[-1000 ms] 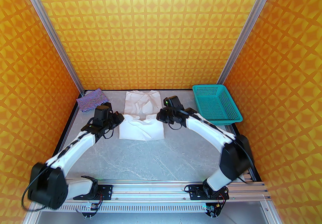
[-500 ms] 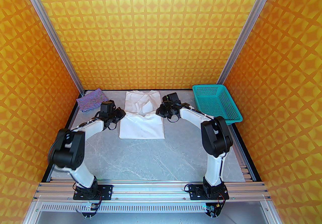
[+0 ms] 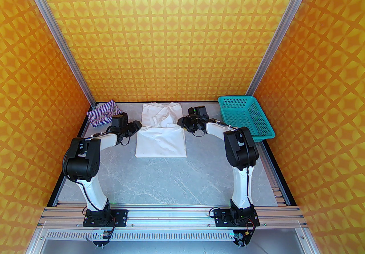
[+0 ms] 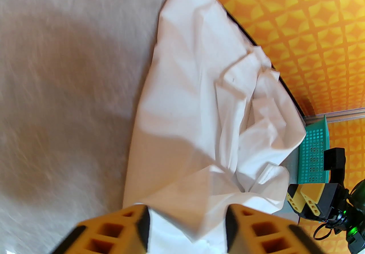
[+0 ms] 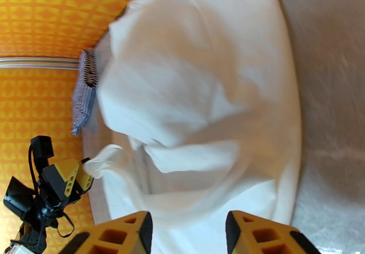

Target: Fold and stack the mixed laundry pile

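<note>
White cloth (image 3: pixel 161 144) | lies between left gripper (image 3: pixel 139 125); right gripper (image 3: pixel 179 122) | jaws apart

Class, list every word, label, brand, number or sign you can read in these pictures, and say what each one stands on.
None: no readable text stands anywhere in these views.
The white cloth is plain, with no label in sight.
The striped garment bears stripes and no lettering.
The teal basket shows no marking.
</note>
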Robot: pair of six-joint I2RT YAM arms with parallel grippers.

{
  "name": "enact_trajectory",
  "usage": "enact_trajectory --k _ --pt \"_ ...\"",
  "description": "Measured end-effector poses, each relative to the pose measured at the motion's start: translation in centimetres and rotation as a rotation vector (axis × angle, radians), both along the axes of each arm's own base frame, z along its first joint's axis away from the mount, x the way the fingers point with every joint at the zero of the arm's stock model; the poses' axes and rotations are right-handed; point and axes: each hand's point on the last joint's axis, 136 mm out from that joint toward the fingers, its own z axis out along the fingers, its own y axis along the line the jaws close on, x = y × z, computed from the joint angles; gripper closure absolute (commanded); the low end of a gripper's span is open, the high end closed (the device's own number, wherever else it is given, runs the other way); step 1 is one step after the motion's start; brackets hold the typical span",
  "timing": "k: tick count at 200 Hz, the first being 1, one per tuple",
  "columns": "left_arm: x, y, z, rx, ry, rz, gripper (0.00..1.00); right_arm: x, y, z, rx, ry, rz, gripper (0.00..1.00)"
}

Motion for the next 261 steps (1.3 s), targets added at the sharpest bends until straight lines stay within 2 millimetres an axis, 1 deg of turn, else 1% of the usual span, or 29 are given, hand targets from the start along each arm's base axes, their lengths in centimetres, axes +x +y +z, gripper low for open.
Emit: enact_trajectory --k 10,21,41,48,56,65,72,85,101,112,136,147,155,175,199,212,225,244,251,261 --pt "-0.1 0.6 0.8 0.011 -0.011 0.004 0.49 0.0 -0.1 0.6 0.006 -0.017 0.0 0.51" --pt "-0.4 1.3 2.4 0.027 -0.037 0.006 0.53 -0.4 -0.4 1.4 0.009 -0.032 -0.004 0.52" --pt "-1.3 1.8 6.7 0.053 -0.114 -0.001 0.55 -1.9 -0.9 3.2 0.006 -0.062 -0.012 0.54" --pt "-1.9 1.5 8.3 0.063 -0.145 -0.013 0.57 -2.6 -1.0 3.8 0.002 -0.073 -0.014 0.54" --pt "-2.7 0.9 9.6 0.074 -0.172 -0.034 0.59 -3.3 -0.9 4.4 -0.002 -0.085 -0.012 0.55" --pt "-3.7 -0.1 10.4 0.081 -0.188 -0.062 0.63 -4.2 -0.3 4.9 -0.006 -0.1 -0.001 0.55" --pt "-4.4 -1.0 10.5 0.086 -0.192 -0.088 0.65 -4.8 0.4 5.1 -0.008 -0.11 0.012 0.55" --pt "-5.5 -2.6 9.4 0.092 -0.169 -0.14 0.69 -5.7 2.0 4.8 -0.011 -0.118 0.042 0.57" --pt "-6.3 -4.4 6.5 0.092 -0.1 -0.198 0.71 -6.4 3.6 3.6 -0.016 -0.103 0.076 0.59" --pt "-6.3 -4.9 4.5 0.09 -0.055 -0.218 0.72 -6.5 4.4 2.4 -0.021 -0.088 0.091 0.6" --pt "-6.0 -5.2 0.2 0.085 0.037 -0.235 0.73 -5.6 4.6 -0.5 -0.044 -0.041 0.086 0.61" --pt "-5.6 -5.4 -1.5 0.084 0.07 -0.24 0.73 -4.8 4.6 -1.3 -0.052 -0.035 0.08 0.61" --pt "-5.1 -5.5 -2.2 0.082 0.081 -0.243 0.73 -4.2 4.7 -1.5 -0.056 -0.036 0.076 0.61" --pt "-3.0 -5.9 -2.9 0.078 0.065 -0.245 0.73 -2.3 4.9 -1.4 -0.058 -0.061 0.064 0.61" --pt "-0.4 -6.2 -2.4 0.068 0.004 -0.246 0.73 -0.3 4.9 -1.3 -0.052 -0.082 0.049 0.61" --pt "0.9 -6.2 -2.5 0.062 -0.021 -0.242 0.73 0.8 4.6 -1.9 -0.053 -0.082 0.037 0.61" --pt "2.2 -6.1 -2.9 0.055 -0.037 -0.239 0.74 1.7 4.0 -2.9 -0.057 -0.071 0.023 0.61" --pt "3.5 -5.8 -4.5 0.04 -0.035 -0.234 0.74 2.3 3.0 -5.0 -0.07 -0.033 0.005 0.6" --pt "3.6 -5.8 -5.3 0.03 -0.026 -0.237 0.74 2.5 2.9 -5.0 -0.062 -0.031 0.008 0.59" --pt "3.9 -5.9 -5.1 0.015 -0.041 -0.246 0.74 2.8 2.5 -4.7 -0.066 -0.035 0.0 0.59"
